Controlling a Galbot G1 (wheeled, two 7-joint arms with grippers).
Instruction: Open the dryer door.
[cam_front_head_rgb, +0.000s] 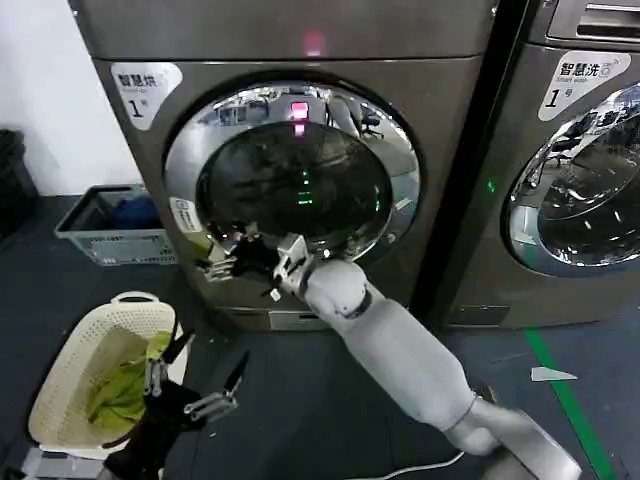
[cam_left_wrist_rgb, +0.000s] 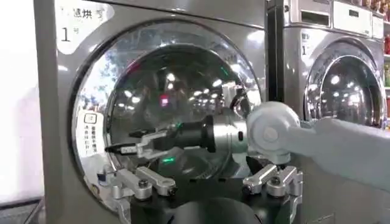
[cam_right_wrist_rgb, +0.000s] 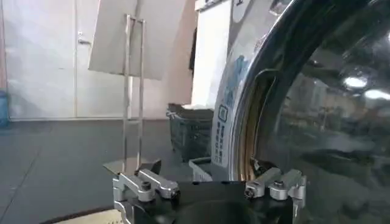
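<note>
The dryer (cam_front_head_rgb: 440, 110) is bronze-grey, with a small white "1" label (cam_front_head_rgb: 140, 90) and a pink light (cam_front_head_rgb: 313, 43). Its round glass door (cam_front_head_rgb: 300, 170) lies flat against the front. My right arm reaches in from the lower right. The right gripper (cam_front_head_rgb: 222, 262) is open at the door's lower-left rim. In the right wrist view the right gripper (cam_right_wrist_rgb: 210, 185) has its jaws spread, one fingertip (cam_right_wrist_rgb: 255, 167) close to the recess in the door's chrome rim (cam_right_wrist_rgb: 244, 122). My left gripper (cam_front_head_rgb: 200, 372) hangs open low on the left, empty. The left wrist view shows the door (cam_left_wrist_rgb: 177, 91) and the right gripper (cam_left_wrist_rgb: 125, 148).
A similar machine (cam_front_head_rgb: 580, 150) stands right of the dryer. A cream laundry basket (cam_front_head_rgb: 60, 390) holding green cloth sits at lower left, under the left gripper. A grey crate (cam_front_head_rgb: 110, 225) stands by the dryer's left side. Green floor tape (cam_front_head_rgb: 565, 390) runs at the right.
</note>
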